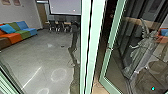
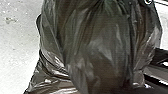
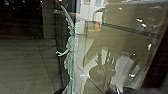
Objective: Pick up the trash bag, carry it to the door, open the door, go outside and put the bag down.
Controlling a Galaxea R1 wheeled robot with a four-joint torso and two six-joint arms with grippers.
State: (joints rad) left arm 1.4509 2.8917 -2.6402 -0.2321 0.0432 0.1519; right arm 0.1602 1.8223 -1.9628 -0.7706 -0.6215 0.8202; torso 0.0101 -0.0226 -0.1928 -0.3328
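Straight ahead of you in the head view, a pale green upright post (image 1: 96, 25) stands in the way. On its right a green-framed glass door (image 1: 106, 56) is set at an angle, with a dark gap between them. A winged statue (image 1: 143, 47) shows in the glass; you can't tell whether it is behind it or reflected. To the post's left you have grey floor (image 1: 37, 56), a multicoloured sofa (image 1: 22, 33) along the wall, and chairs (image 1: 51, 26) at a table below a wide screen (image 1: 65, 7). Your right wrist camera faces glass (image 3: 120, 32) beside dark tiled floor (image 3: 25, 60). The dark trash bag (image 2: 100, 50) is close in front of your left wrist camera, its folds gathered together. You can't tell whether the left gripper or the right gripper is clenched or released.
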